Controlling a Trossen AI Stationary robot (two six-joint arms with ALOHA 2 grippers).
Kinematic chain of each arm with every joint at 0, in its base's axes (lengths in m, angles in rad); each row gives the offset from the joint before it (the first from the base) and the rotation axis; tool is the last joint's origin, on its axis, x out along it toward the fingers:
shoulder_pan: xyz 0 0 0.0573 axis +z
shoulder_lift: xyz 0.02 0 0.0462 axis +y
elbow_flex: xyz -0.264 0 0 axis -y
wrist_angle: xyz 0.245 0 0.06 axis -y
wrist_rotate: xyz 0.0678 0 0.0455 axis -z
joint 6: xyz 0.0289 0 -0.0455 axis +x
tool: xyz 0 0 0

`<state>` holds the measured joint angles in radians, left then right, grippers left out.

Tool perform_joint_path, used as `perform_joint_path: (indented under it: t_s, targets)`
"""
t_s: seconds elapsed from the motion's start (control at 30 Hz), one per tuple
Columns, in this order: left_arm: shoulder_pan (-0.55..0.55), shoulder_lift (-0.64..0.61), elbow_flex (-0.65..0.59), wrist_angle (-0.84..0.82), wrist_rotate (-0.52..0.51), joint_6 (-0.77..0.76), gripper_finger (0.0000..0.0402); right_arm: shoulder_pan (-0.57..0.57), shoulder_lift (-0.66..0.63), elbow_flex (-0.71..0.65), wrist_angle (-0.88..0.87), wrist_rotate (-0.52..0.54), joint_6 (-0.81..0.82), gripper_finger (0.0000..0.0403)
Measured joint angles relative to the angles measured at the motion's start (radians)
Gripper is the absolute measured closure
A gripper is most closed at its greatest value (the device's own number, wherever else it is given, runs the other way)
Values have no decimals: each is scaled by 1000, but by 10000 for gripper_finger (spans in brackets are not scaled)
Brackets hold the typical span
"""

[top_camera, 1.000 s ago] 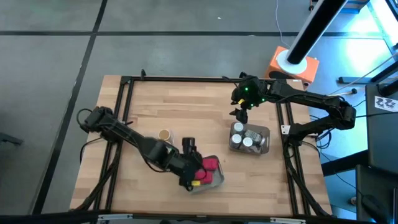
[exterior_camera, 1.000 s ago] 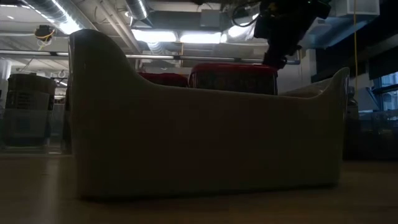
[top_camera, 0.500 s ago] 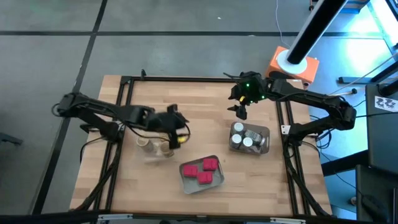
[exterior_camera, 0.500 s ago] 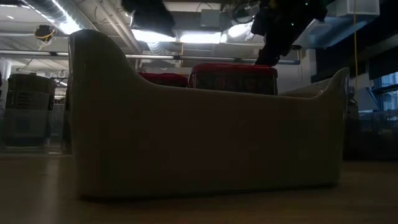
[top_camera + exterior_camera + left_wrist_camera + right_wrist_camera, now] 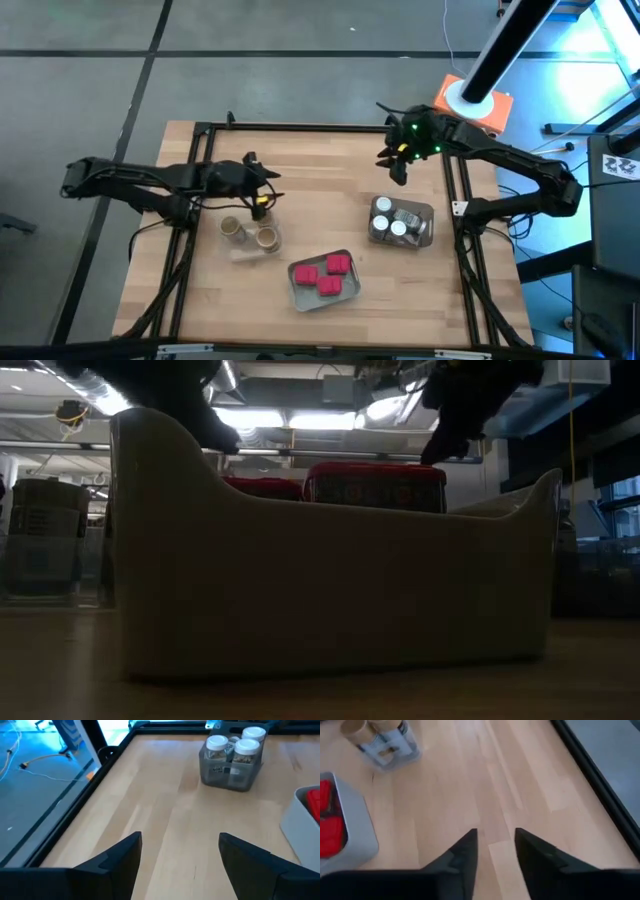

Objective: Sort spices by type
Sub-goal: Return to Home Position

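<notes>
My left fingers (image 5: 115, 865) gape wide, my right fingers (image 5: 457, 860) narrow, both empty; red packets (image 5: 338, 264), white-lidded clear jars (image 5: 397, 222), seemingly cork-tan cylinders (image 5: 265, 238) sit grouped.

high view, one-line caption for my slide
Spices sorted by type: cork cylinders, white-lidded jars, red packets; left gripper and right gripper open, empty.

A robotics lab or workshop is indicated: a wooden table (image 5: 320, 190) framed in black metal is set on grey floor tiles (image 5: 280, 80), and exposed ceiling ducts (image 5: 270, 382) and strip lights (image 5: 285, 419) are seen beyond.
</notes>
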<state>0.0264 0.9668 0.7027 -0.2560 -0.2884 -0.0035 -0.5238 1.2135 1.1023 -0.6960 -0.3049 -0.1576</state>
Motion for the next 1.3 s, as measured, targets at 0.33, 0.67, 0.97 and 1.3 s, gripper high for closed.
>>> perform_joint_path:
  t_s: [0.33,0.67,0.97,1.3]
  targets:
    - [59,-192,-252,188,50,-19,235,81,-298,-291,143,94,130,393]
    - [67,-354,-376,254,53,-20,306,103,-660,-574,369,127,289,395]
    - [67,-469,-511,355,69,-73,355,281,-832,-752,488,313,391,399]
    - [66,-608,-614,347,69,-120,390,484,-853,-839,572,554,393,400]
